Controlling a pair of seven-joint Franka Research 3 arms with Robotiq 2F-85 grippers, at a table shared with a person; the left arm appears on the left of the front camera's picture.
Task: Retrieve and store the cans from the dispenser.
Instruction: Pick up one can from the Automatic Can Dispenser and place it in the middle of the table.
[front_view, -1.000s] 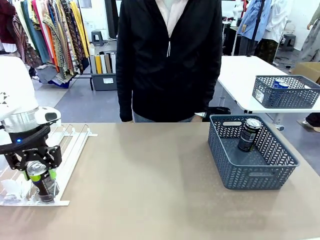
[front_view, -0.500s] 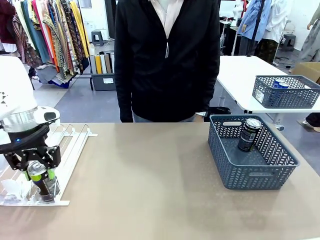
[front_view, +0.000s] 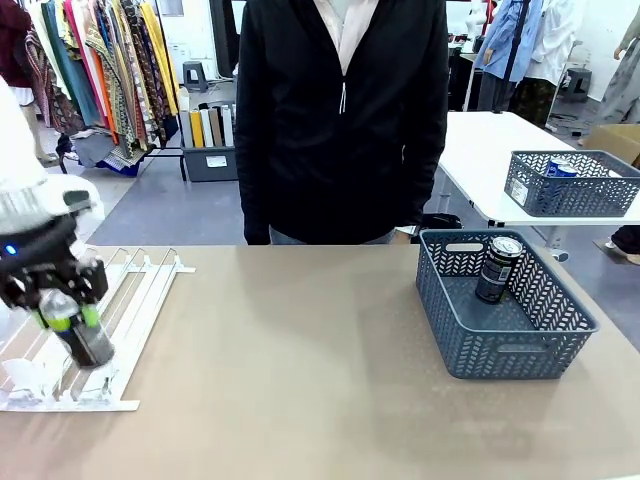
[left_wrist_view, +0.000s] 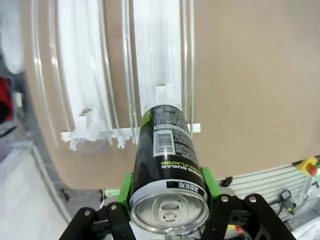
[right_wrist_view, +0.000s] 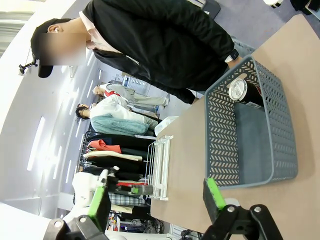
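Observation:
My left gripper (front_view: 63, 312) is shut on a dark can (front_view: 86, 340) and holds it tilted just above the front end of the dispenser (front_view: 140, 285), a white wire rack at the table's left. In the left wrist view the can (left_wrist_view: 167, 160) sits between the green pads (left_wrist_view: 208, 180), silver top toward the camera, over the dispenser's lanes (left_wrist_view: 155, 60). Another dark can (front_view: 498, 268) stands in the grey basket (front_view: 520, 350) at the right. My right gripper (right_wrist_view: 156, 197) is open and holds nothing, well back from the basket (right_wrist_view: 250, 150) and its can (right_wrist_view: 244, 92).
A person in a black jacket (front_view: 340, 120) stands at the table's far edge. Bare tabletop (front_view: 300, 360) lies between dispenser and basket. A second grey basket (front_view: 570, 190) with a blue can (front_view: 560, 168) sits on another table behind.
My left gripper has closed tighter on the dark can and lifted it up and slightly left off the dispenser's front stop. The can now tilts.

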